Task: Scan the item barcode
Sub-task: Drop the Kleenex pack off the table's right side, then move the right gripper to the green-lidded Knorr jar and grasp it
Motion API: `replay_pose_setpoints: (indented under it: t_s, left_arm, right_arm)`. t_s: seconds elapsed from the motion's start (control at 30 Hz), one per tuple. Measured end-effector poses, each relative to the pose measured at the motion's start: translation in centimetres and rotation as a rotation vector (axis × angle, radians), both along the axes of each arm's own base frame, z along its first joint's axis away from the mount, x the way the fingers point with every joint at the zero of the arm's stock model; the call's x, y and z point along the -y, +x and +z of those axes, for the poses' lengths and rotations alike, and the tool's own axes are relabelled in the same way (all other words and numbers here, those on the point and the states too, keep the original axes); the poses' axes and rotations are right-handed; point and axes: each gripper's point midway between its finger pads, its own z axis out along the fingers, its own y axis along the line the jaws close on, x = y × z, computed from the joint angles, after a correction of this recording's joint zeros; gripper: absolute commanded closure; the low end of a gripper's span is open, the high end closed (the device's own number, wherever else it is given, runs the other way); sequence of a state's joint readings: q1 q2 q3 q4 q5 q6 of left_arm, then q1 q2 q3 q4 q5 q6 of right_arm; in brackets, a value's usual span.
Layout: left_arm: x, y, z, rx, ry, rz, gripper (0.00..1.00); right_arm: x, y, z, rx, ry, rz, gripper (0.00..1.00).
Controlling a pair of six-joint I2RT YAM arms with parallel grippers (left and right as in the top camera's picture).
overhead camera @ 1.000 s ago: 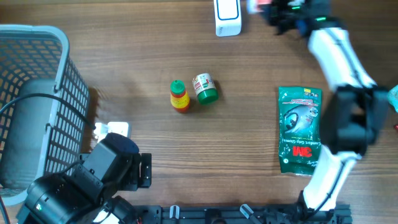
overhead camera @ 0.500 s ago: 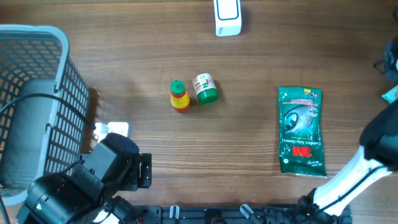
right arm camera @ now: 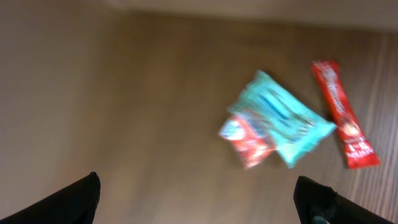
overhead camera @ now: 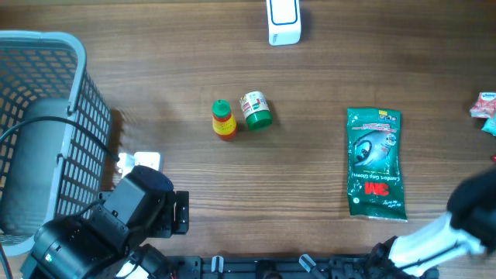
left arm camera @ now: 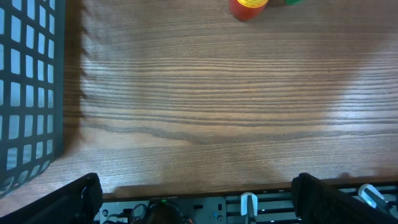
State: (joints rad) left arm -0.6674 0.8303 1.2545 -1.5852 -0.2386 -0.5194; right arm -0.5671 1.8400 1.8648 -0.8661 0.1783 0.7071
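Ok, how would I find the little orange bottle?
Start at the big grey basket on the left of the wooden table, then look right to the two small bottles side by side in the middle. The orange bottle is the left one, with a green cap on top. The other bottle wears a white label.

A wide lane of bare table (overhead camera: 306,155) runs between the jar (overhead camera: 255,109) and green packet (overhead camera: 375,163); the basket (overhead camera: 91,108) walls the left.

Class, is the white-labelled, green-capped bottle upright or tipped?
Tipped: from overhead the bottle shows its whole side, label and green cap in line.
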Motion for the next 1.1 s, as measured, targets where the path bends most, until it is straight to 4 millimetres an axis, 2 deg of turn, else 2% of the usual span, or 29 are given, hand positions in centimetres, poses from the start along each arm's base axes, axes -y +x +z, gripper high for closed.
replay_pose_setpoints:
  t_s: [0.03, 0.07, 0.1, 0.13, 0.17, 0.2, 0.23, 0.27, 0.37, 0.43, 0.53, 0.57, 0.6, 0.63, 0.73, 0.8, 0.9, 1.1]
  left_arm:
    - [0.0, 0.0, 0.0, 0.000, 0.000, 0.000, 0.00]
    - [0.0, 0.0, 0.0, 0.000, 0.000, 0.000, 0.00]
    - [0.0, 0.0, 0.0, 0.000, 0.000, 0.000, 0.00]
    - [0.0, 0.0, 0.0, 0.001, 0.000, 0.000, 0.00]
    - [0.0, 0.0, 0.0, 0.001, 0.000, 0.000, 0.00]
    - [0.0, 0.0, 0.0, 0.000, 0.000, 0.000, 0.00]
    - [0.0, 0.0, 0.0, 0.001, 0.000, 0.000, 0.00]
    - [0.0, 0.0, 0.0, 0.001, 0.000, 0.000, 0.00]
    - [0.0, 0.0, 0.0, 0.000, 0.000, 0.000, 0.00]
    - [0.0, 0.0, 0.0, 0.000, 0.000, 0.000, 0.00]
    - [0.0, 0.0, 0.0, 0.000, 0.000, 0.000, 0.00]
    - [0.0, 0.0, 0.0, 0.000, 0.000, 0.000, 0.00]
    - [0.0, 0.0, 0.0, 0.000, 0.000, 0.000, 0.00]
    - [0.0, 0.0, 0.0, 0.001, 0.000, 0.000, 0.00]
    - [0.0, 0.0, 0.0, 0.000, 0.000, 0.000, 0.00]
    - [0.0, 0.0, 0.0, 0.000, -0.001, 0.001, 0.00]
    - [0.0, 0.0, 0.0, 0.000, -0.001, 0.002, 0.00]
    - [0.0, 0.0, 0.0, 0.000, -0.001, 0.002, 0.00]
  right_arm:
    - [-1.5, -0.2, 3.3, 0.065, -0.021, 0.051, 0.00]
    - [-3.8, -0.5, 7.0, 0.138, -0.039, 0.127, 0.00]
    - [-6.1, -0.8, 9.5, 0.186, -0.047, 0.200, 0.00]
    - [-9.0, -1.1, 11.3, 0.216, -0.043, 0.295, 0.00]
    - [-12.2, -1.3, 11.9, 0.213, -0.023, 0.400, 0.00]
    - [-14.9, -1.3, 11.6, 0.190, 0.004, 0.485, 0.00]
    - [-17.2, -1.3, 10.7, 0.153, 0.032, 0.560, 0.00]
    - [-20.5, -1.6, 8.7, 0.074, 0.087, 0.661, 0.00]
    - [-27.2, -1.8, 4.3, -0.064, 0.176, 0.865, 0.00]
    - [-32.6, -2.1, 1.0, -0.140, 0.251, 0.997, 0.00]
    - [-38.5, -2.2, -3.1, -0.179, 0.339, 1.066, 0.00]
    - [-39.3, -2.1, -3.7, -0.178, 0.353, 1.070, 0.00]
    - [-42.1, -2.3, -6.0, -0.194, 0.407, 1.080, 0.00]
    - [-43.6, -1.9, -7.3, -0.179, 0.427, 1.082, 0.00]
    - [-46.6, -1.9, -10.5, -0.197, 0.429, 1.150, 0.00]
    - [-47.6, -2.3, -11.7, -0.228, 0.395, 1.230, 0.00]
    - [-48.8, -2.2, -12.6, -0.237, 0.272, 1.396, 0.01]
    - [-52.3, 0.8, -13.1, -0.156, -0.069, 1.542, 0.00]
